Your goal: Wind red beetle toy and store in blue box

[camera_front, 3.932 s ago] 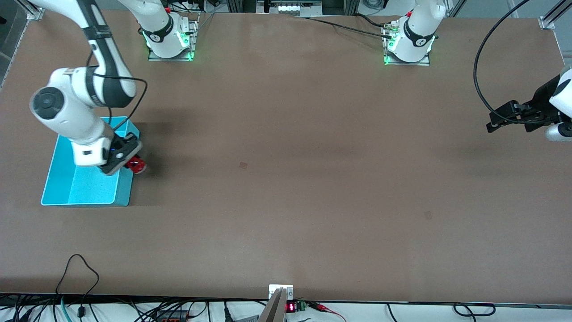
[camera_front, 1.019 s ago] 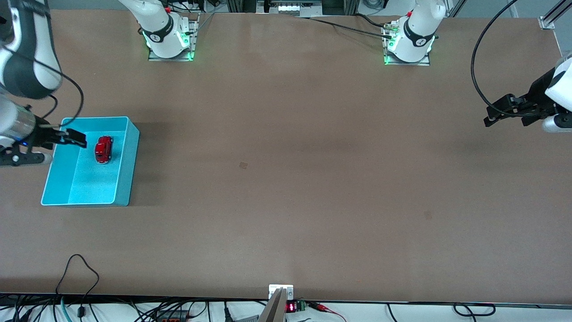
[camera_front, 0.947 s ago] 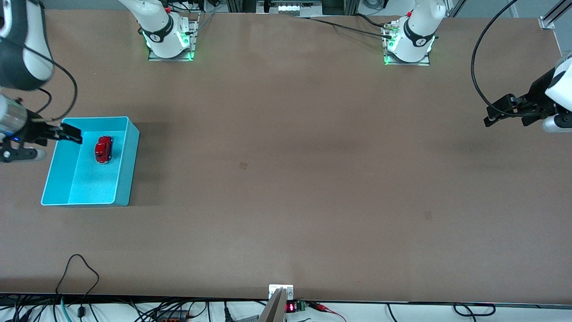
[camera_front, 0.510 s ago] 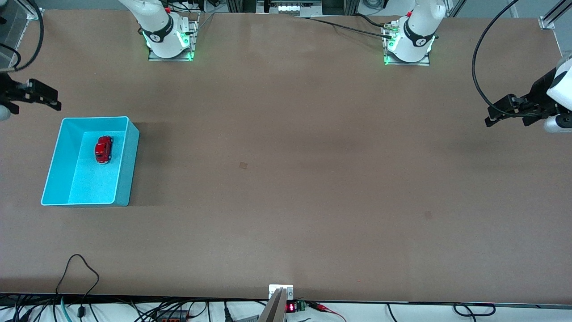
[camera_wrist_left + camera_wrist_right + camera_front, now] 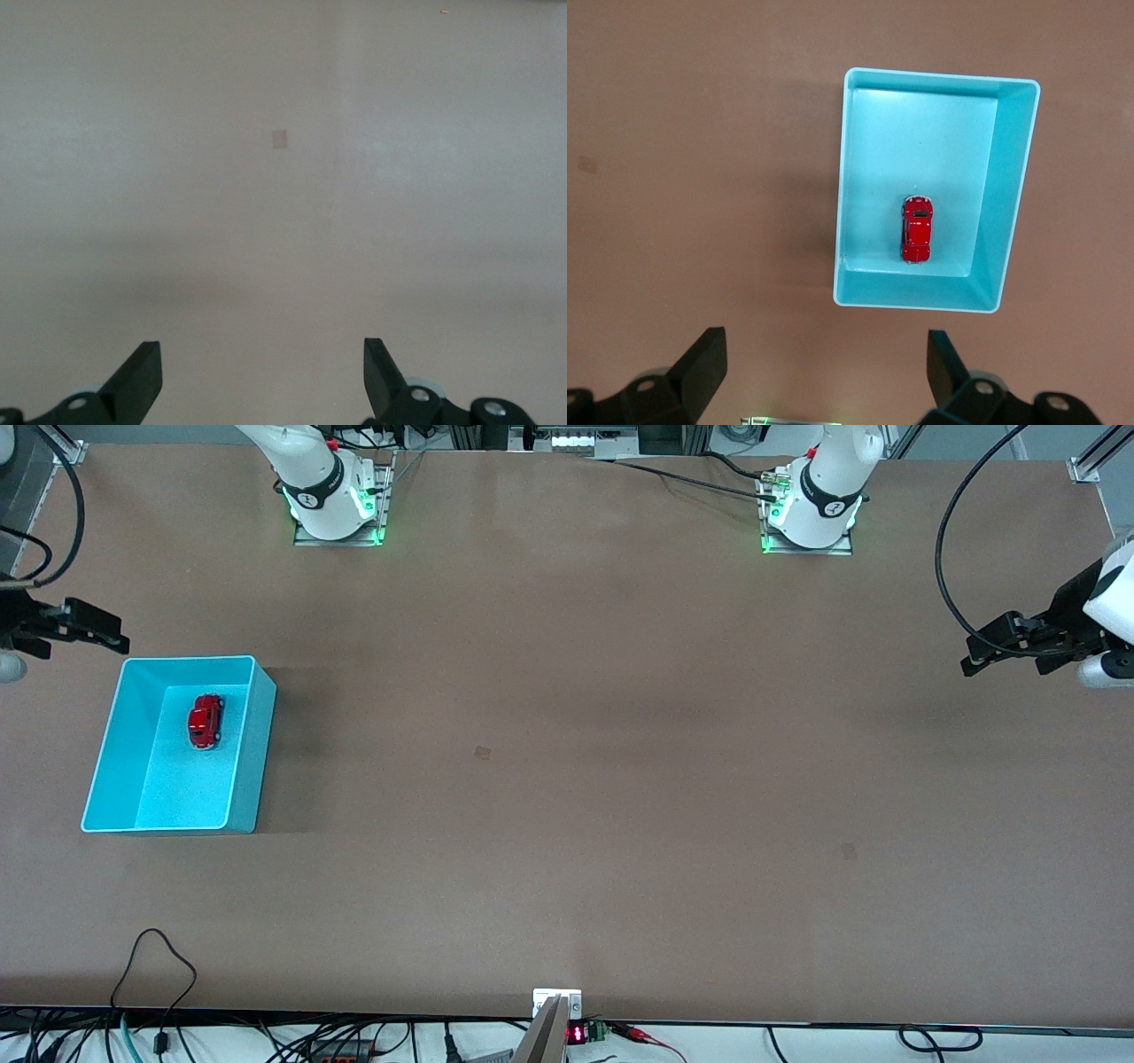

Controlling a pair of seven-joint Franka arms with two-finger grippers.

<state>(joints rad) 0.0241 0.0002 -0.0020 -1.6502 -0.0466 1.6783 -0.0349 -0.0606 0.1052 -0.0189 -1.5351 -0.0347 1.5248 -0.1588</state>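
1. Black jaws on the right gripper (image 5: 113, 635) stand spread wide with nothing between them; in the right wrist view the right gripper (image 5: 824, 372) shows its two dark fingertips (image 5: 704, 359) far apart, looking straight down at the tabletop (image 5: 700, 133).
2. It hangs up in the air by the right arm's end of the tabletop, over bare brown surface just off the corner of the blue box (image 5: 252, 726) that lies farthest from the front camera.
3. Clear of those jaws, the red beetle toy (image 5: 205, 721) sits on the pale floor inside the box, well apart from the fingertips and untouched.
4. From the right wrist camera the red beetle toy (image 5: 917, 229) rests on its wheels close to one short wall of the blue box (image 5: 1010, 186), not touching any wall that I can make out.
5. In the front view the toy lies in the half of the box farther from the camera, closer to the long wall that faces the middle of the tabletop.
6. Over at the other end, the left gripper (image 5: 974, 662) waits in the air above bare tabletop (image 5: 567, 779), its jaws parted and empty; the left wrist view shows the left gripper (image 5: 263, 376) spread over plain brown surface.
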